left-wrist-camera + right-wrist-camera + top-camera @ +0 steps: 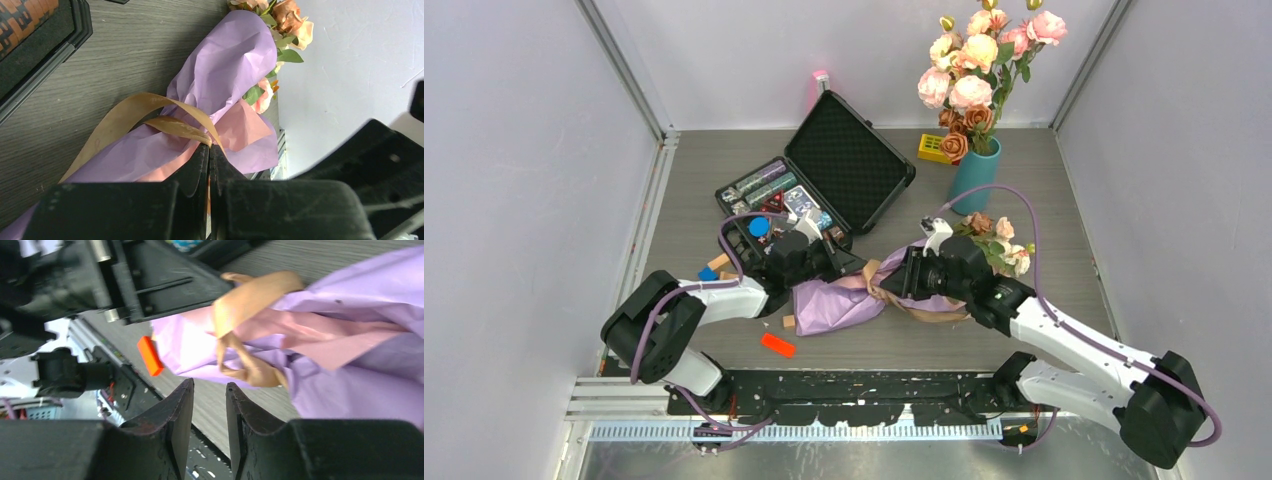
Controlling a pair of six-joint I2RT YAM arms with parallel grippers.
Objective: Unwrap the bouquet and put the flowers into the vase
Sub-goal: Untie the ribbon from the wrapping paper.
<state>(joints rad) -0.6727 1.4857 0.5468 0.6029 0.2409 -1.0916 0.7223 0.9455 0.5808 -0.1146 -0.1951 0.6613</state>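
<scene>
Untying stage, seemingly: left gripper (210, 146) clamped on the tan ribbon (150, 102) of the bouquet (225, 65), right gripper (210, 387) narrowly parted and empty right of the knot (250, 371); calls next for pulling a loose end.

You have the bouquet (844, 300) lying across the bench (894, 345), flowers (1002, 245) at its right end. The case (849, 165) sits behind it to the left, the vase (974, 180) behind to the right, a block (777, 345) before it.
</scene>
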